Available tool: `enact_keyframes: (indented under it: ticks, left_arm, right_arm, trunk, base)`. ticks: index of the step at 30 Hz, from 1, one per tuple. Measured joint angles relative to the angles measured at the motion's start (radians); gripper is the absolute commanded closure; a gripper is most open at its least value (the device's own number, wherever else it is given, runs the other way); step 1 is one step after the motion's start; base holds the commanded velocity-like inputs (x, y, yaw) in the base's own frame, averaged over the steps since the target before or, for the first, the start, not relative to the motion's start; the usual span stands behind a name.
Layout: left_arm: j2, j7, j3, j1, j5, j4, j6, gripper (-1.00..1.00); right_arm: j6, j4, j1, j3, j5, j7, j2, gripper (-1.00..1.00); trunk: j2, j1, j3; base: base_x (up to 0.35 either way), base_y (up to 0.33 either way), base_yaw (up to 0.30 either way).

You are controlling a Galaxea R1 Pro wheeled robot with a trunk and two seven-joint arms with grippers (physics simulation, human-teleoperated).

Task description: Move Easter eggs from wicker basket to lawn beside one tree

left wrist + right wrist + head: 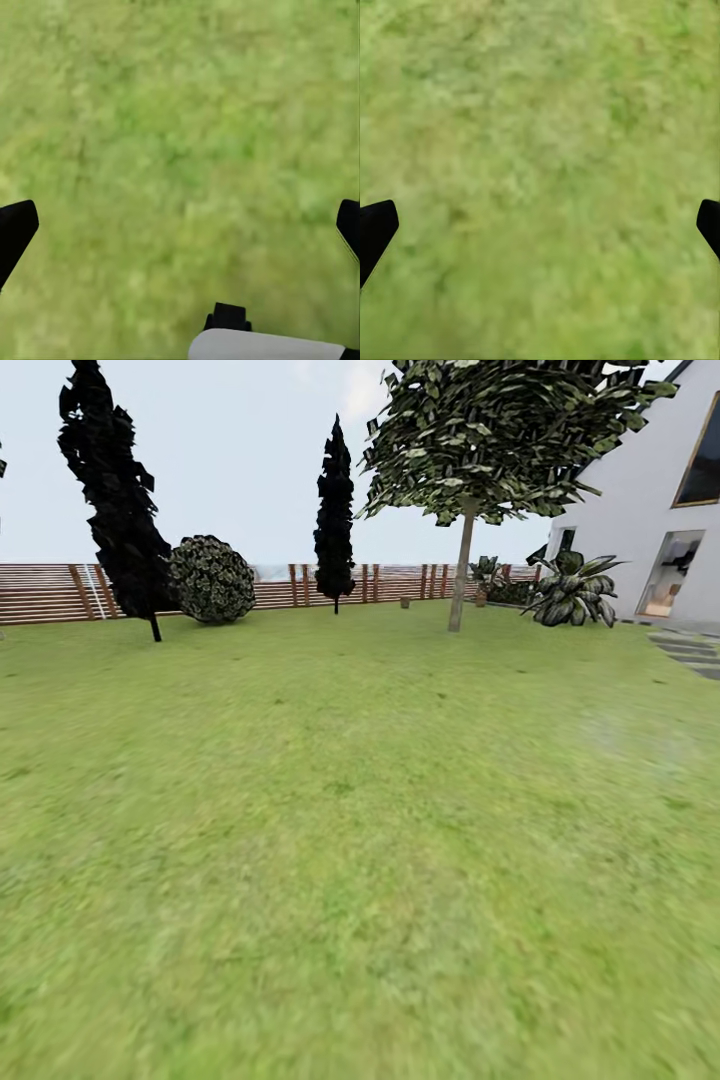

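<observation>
The lawn (330,830) spreads wide and green ahead of me in the head view. A tall tree (461,565) with a smooth grey-beige trunk and a leafy crown stands right of centre on the grass, near the fence. The eggs and the wicker basket are out of view. My left gripper (180,225) hangs open over bare grass, its two dark fingertips (16,229) far apart. My right gripper (540,225) is open too, with one fingertip (375,229) at each side and only grass between them.
Two dark cypresses (112,490) (335,510) and a round shrub (210,580) stand before the brown slat fence (40,595). A white house (650,510) with a broad-leaved plant (575,592) and grey stepping stones (695,652) lies to the right. A white part of the robot (262,346) shows in the left wrist view.
</observation>
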Motion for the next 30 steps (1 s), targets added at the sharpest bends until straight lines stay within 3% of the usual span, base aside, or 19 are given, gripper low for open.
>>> enact_keyframes:
  ticks: [30]
  left_arm:
    - [-0.001,0.0,0.0,0.0,-0.001,0.0,0.0,-1.0]
  right_arm:
    - [-0.001,0.0,0.0,0.0,0.0,0.0,0.0,-1.0]
  trunk:
    - [0.0,0.0,0.0]
  base:
    - [0.334,0.0,0.0]
